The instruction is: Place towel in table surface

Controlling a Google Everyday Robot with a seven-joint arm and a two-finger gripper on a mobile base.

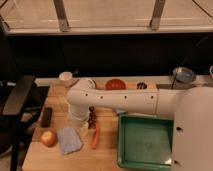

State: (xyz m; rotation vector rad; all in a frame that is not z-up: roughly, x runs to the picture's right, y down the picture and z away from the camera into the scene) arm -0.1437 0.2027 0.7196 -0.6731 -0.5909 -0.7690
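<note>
We see the gripper [79,121], jaws spread and empty, at the towel's [70,139] twelve o'clock. The towel lies flat on the table surface [45,159], an apple [48,138] at its nine o'clock.

Your single white arm [125,101] reaches leftward from the base [192,131] at the right edge of the view and runs level to a bent elbow [80,95]. From there the wrist segment [77,114] drops straight down. Your hand [84,128] points downward beneath it, low over the left half of the desk [106,156], with its fingers parted.
</note>
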